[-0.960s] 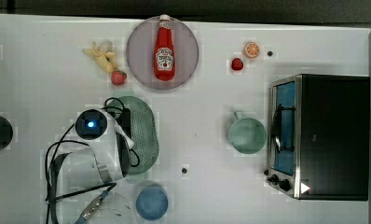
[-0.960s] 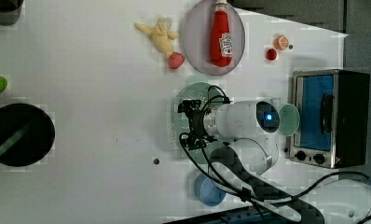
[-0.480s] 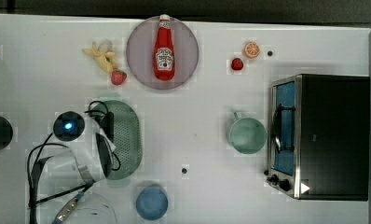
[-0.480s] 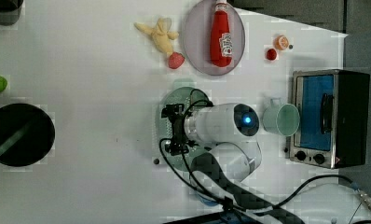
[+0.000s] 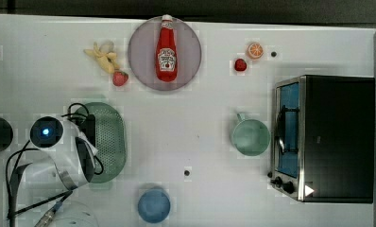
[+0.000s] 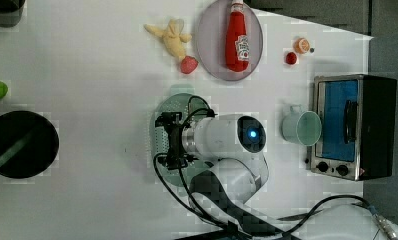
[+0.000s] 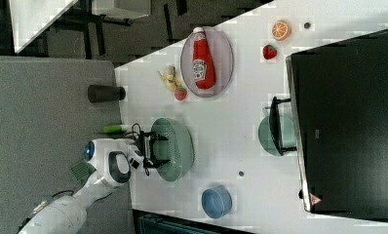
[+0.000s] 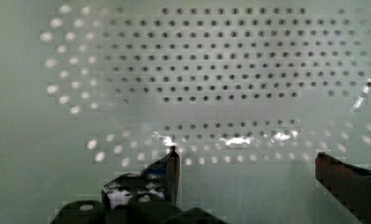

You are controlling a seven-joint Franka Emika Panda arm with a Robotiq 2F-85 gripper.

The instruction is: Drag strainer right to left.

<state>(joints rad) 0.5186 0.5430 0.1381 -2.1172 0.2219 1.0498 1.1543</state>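
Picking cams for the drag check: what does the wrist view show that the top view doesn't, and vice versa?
Wrist view alone: the gripper open inside the strainer, fingertips close above its perforated bottom. Top view alone: the layout, with ketchup bottle on its plate, mug, blue bowl, toaster oven and the arm covering the strainer's left side. Both: the strainer's dotted bottom.
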